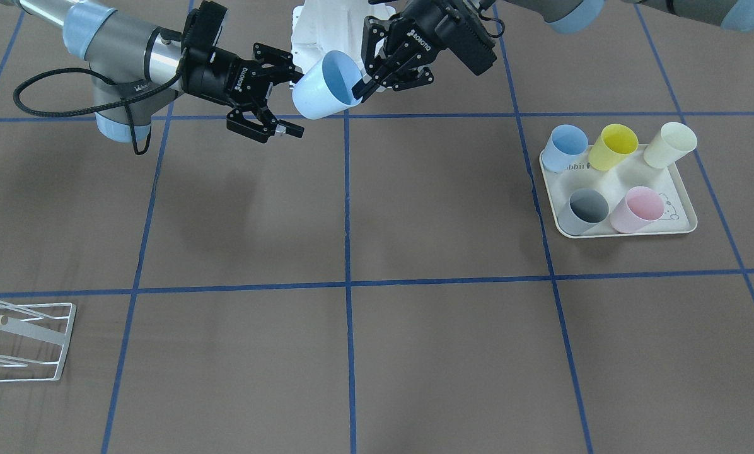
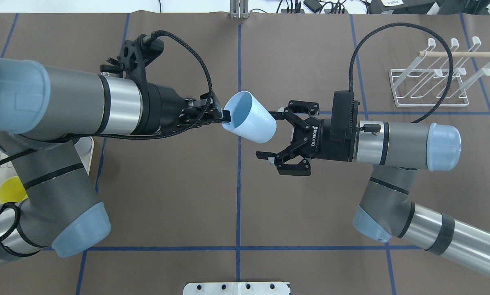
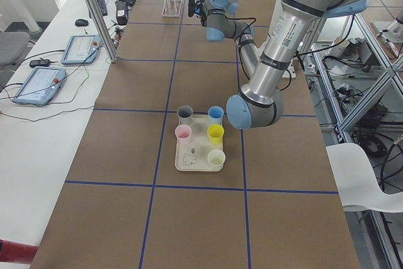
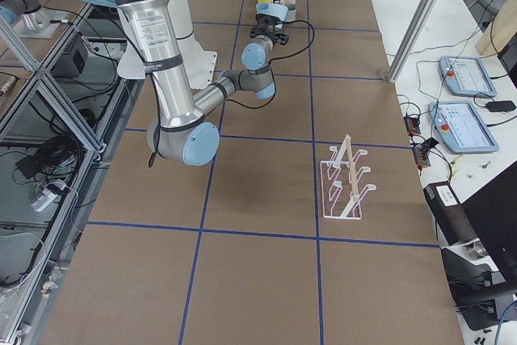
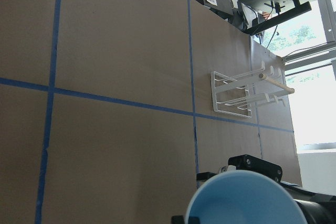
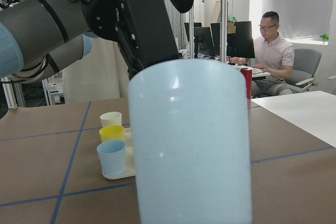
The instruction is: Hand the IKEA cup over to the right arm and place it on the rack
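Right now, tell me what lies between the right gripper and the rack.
Nothing: the front-facing view shows only bare taped table between right gripper and rack.

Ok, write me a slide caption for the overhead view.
Mid-air handover: left gripper pinches the light-blue cup by its rim while the open right gripper faces its base, white rack beyond.

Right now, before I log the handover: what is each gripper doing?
Left gripper: shut on the rim of the light-blue plastic cup.
Right gripper: open at the cup's base, holding nothing.
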Controlling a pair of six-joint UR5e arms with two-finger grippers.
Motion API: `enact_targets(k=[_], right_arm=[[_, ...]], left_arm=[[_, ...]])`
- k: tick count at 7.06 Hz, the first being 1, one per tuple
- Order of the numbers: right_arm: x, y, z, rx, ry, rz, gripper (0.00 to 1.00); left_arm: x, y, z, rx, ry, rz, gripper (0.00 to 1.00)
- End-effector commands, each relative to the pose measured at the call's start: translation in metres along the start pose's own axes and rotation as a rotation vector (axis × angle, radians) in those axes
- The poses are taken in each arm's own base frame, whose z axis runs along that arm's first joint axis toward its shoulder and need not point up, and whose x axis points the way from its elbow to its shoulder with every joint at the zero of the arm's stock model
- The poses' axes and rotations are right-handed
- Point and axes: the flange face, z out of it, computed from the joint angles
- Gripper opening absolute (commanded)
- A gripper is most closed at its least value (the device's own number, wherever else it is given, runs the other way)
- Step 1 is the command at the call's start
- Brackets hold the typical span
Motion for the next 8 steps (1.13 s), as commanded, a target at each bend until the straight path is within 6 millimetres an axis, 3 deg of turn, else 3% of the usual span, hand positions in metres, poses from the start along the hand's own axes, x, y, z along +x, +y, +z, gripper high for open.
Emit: enact_targets(k=[1, 5, 8], right_arm=[[-0.003, -0.0012, 0.001, 0.004, -0.004, 0.002, 0.94], [-0.0035, -0.0009, 0.0013, 0.005, -0.002, 0.003, 0.87], [-0.0035, -0.001, 0.0007, 0.006, -0.001, 0.014, 0.55]], left_arm=[[-0.003, -0.0004, 0.0048, -0.001, -0.01, -0.002, 0.0], [-0.0048, 0.0026, 0.0091, -0.008, -0.014, -0.002, 0.0], [-0.0038, 0.0036, 0.0093, -0.011, -0.011, 0.0, 0.0]])
